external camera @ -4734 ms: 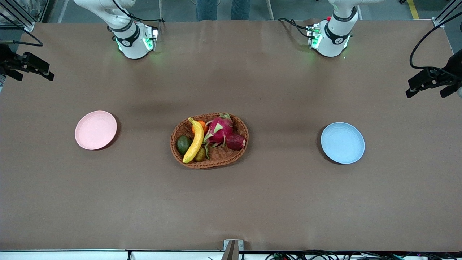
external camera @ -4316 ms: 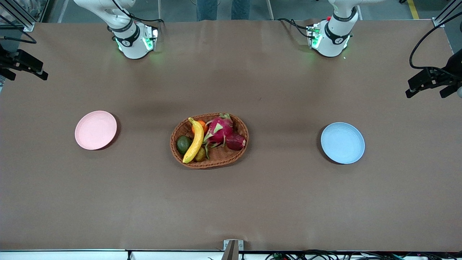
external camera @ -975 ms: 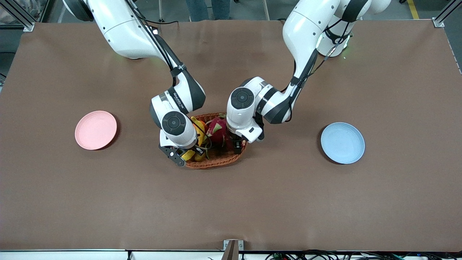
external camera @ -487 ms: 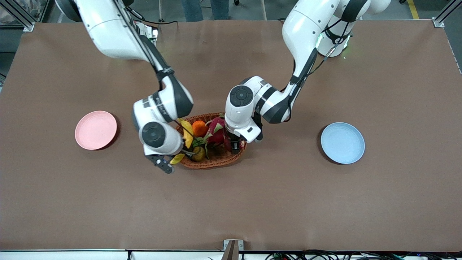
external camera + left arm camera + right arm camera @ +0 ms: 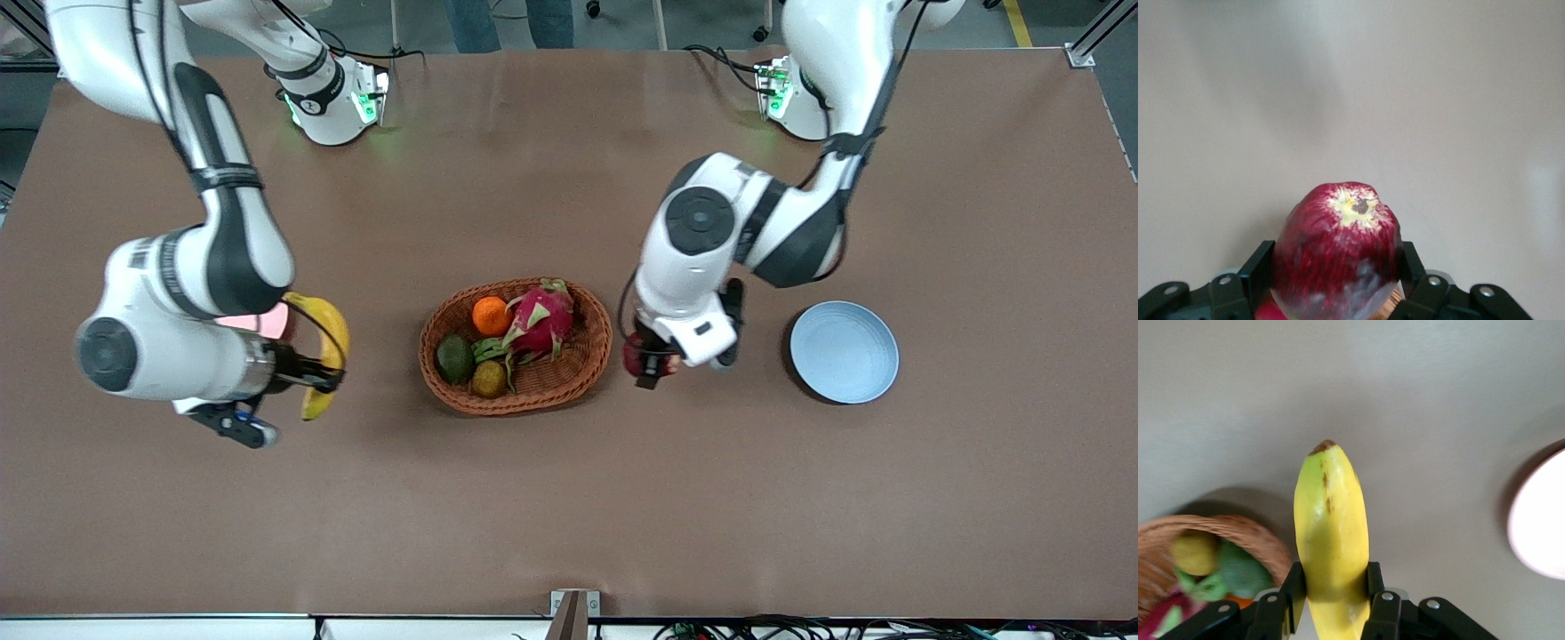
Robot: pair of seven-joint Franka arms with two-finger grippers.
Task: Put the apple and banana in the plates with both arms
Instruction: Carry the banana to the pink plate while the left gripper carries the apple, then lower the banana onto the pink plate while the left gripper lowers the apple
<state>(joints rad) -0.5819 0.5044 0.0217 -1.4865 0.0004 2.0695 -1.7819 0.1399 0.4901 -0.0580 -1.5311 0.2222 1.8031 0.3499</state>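
Note:
My right gripper [image 5: 316, 377] is shut on the yellow banana [image 5: 332, 327] and holds it in the air beside the pale pink plate [image 5: 264, 321], which my right arm mostly hides. In the right wrist view the banana [image 5: 1331, 520] sits between the gripper's [image 5: 1331, 588] fingers, with the pink plate [image 5: 1541, 520] off to one side. My left gripper [image 5: 649, 363] is shut on the dark red apple [image 5: 638, 354], over the table between the basket and the light blue plate [image 5: 845, 351]. The apple [image 5: 1338, 250] fills the left gripper [image 5: 1337, 265] in the left wrist view.
The oval wicker basket [image 5: 533, 400] stands mid-table and holds an orange [image 5: 490, 316], a pink dragon fruit [image 5: 542, 320], an avocado [image 5: 454, 357] and a small greenish fruit [image 5: 489, 378]. The basket [image 5: 1238, 528] also shows in the right wrist view.
My right arm has carried the banana out of the basket toward the pink plate. My left arm has lifted the apple out of the basket toward the blue plate.

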